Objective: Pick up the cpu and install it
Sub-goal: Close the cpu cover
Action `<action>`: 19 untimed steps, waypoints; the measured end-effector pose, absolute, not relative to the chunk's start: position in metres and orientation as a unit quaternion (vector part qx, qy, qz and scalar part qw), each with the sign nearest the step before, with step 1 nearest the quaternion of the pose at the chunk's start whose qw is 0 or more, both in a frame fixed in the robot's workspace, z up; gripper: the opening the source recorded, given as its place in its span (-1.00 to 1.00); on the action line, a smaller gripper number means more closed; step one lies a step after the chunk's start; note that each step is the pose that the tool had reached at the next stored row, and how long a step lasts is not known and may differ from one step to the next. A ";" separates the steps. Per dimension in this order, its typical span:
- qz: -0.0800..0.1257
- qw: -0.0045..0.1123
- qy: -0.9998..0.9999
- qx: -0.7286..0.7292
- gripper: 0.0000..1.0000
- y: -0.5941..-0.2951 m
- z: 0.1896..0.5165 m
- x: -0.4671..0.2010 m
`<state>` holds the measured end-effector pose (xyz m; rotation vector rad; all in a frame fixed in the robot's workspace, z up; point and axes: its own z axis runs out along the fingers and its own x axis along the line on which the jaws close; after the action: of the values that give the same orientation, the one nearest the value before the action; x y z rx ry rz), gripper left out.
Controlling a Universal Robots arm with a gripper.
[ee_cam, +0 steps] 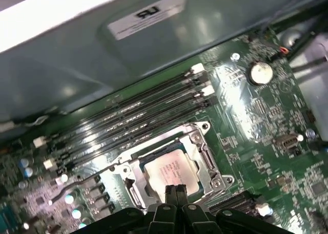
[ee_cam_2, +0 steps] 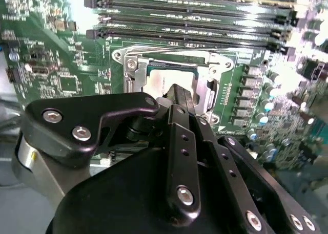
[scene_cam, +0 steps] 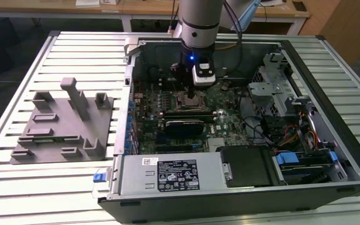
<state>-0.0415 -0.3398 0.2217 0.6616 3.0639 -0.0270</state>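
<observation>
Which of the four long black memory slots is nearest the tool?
The black slot bordering the square metal socket frame, where the tool is; the other three lie beyond it, toward the case wall.

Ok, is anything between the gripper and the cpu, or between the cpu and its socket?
Nothing visible. In the first wrist view the cpu lies flat inside the socket frame, its metal top bare, and the gripper hangs right over its edge, fingers shut, nothing in between.
</observation>
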 end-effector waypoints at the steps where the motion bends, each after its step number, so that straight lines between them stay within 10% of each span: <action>1: -0.009 0.004 0.979 0.202 -0.79 -0.340 0.221 -0.042; 19: -0.008 0.005 0.999 0.040 -0.79 -0.340 0.218 -0.042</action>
<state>-0.0415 -0.3398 0.2184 0.1250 3.1293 -0.0236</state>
